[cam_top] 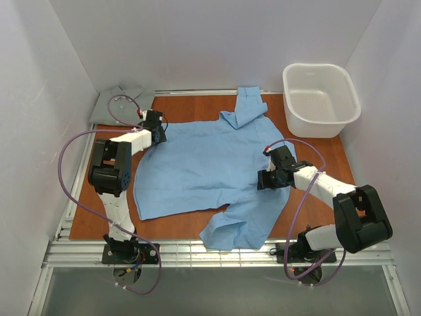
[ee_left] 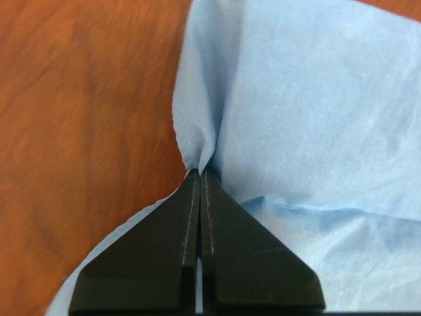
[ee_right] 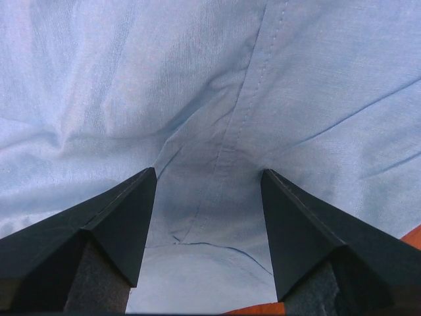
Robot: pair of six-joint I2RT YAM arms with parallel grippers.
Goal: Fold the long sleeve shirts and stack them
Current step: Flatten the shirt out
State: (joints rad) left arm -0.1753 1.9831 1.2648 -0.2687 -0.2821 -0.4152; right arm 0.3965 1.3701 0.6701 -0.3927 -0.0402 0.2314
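The light sky-blue shirt (cam_top: 210, 164) lies spread flat over the middle of the table, one sleeve toward the back, one toward the front. My left gripper (cam_top: 158, 131) is shut on the shirt's left edge; in the left wrist view the cloth (ee_left: 296, 99) puckers at my closed fingertips (ee_left: 200, 172). My right gripper (cam_top: 266, 178) is open over the shirt's right side near a seam (ee_right: 256, 72), with cloth between the spread fingers (ee_right: 131, 197). The grey-green shirt (cam_top: 122, 104) lies folded at the back left corner.
A white plastic basket (cam_top: 320, 99) stands at the back right. White walls close in the table on three sides. A metal rail (cam_top: 210, 253) runs along the front edge by the arm bases.
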